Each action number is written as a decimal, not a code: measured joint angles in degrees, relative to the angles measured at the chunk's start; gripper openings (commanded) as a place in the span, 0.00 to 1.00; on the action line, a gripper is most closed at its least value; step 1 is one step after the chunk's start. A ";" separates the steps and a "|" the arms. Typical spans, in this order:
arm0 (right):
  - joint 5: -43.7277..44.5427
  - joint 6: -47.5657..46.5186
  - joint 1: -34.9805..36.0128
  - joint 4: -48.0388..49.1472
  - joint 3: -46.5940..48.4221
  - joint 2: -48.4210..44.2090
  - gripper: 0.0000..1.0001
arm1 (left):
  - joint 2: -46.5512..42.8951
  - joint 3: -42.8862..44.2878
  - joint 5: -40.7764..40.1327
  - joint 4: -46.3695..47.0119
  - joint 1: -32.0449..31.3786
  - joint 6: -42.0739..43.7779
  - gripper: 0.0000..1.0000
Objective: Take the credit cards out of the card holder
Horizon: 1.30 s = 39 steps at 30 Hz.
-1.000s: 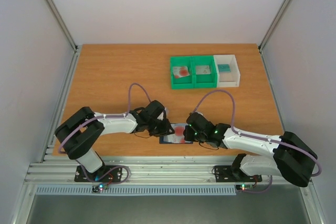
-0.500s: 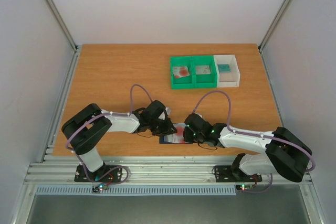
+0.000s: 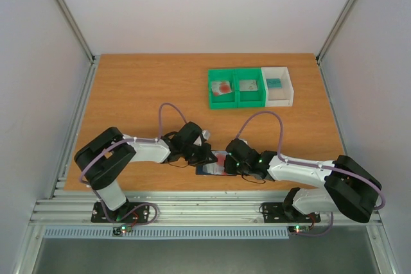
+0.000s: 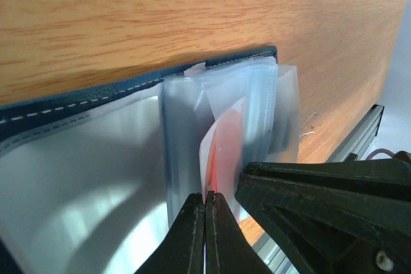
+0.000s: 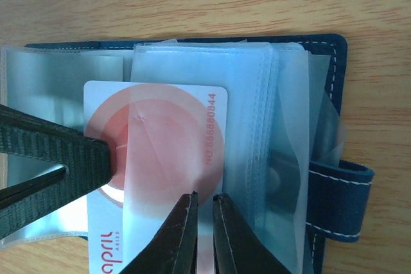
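The dark navy card holder [image 3: 204, 171] lies open on the table between both grippers, also in the right wrist view [image 5: 327, 101] and the left wrist view [image 4: 77, 101]. A red and white credit card [image 5: 160, 139] sticks partway out of a clear sleeve to the left. My left gripper [image 4: 205, 202] is shut on that card's [image 4: 225, 152] edge; its fingers [image 5: 58, 152] enter the right wrist view from the left. My right gripper [image 5: 204, 200] is nearly closed, pressing on the clear sleeve over the card. In the top view the left gripper [image 3: 207, 157] and right gripper [image 3: 226, 165] meet over the holder.
A green two-compartment bin [image 3: 236, 88] and a white bin [image 3: 277, 86] stand at the back right, each compartment holding a card. The holder lies close to the table's front edge [image 3: 212, 190]. The right gripper's finger [image 4: 321, 203] crowds the left wrist view.
The right gripper has stayed at the holder. The left gripper stays at the holder's left side; the holder has not visibly moved.
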 measured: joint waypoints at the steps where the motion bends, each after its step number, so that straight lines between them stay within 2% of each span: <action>1: 0.00 0.04 0.00 0.20 -0.09 0.00 0.09 | -0.35 -0.15 -0.04 0.00 0.00 0.02 0.01; 9: -0.13 0.17 0.00 1.27 -0.55 0.00 0.09 | -5.05 -1.99 -1.79 -2.21 0.28 0.26 0.00; 18: -0.81 -0.02 0.00 2.19 -0.85 -0.42 0.10 | -13.20 -2.62 -6.69 -11.80 0.68 1.44 0.00; 23: -0.94 -2.60 0.00 -0.04 -0.52 -4.87 0.12 | -17.38 -2.62 -7.32 -15.74 1.03 3.43 0.00; 32: -5.73 -14.21 -0.02 -9.77 7.23 -20.48 0.20 | -25.81 -1.60 0.57 -20.94 1.25 11.85 0.01; 39: -13.51 -22.01 -0.02 -21.84 17.27 -24.39 0.34 | -32.44 1.05 6.60 -26.60 1.25 17.84 0.00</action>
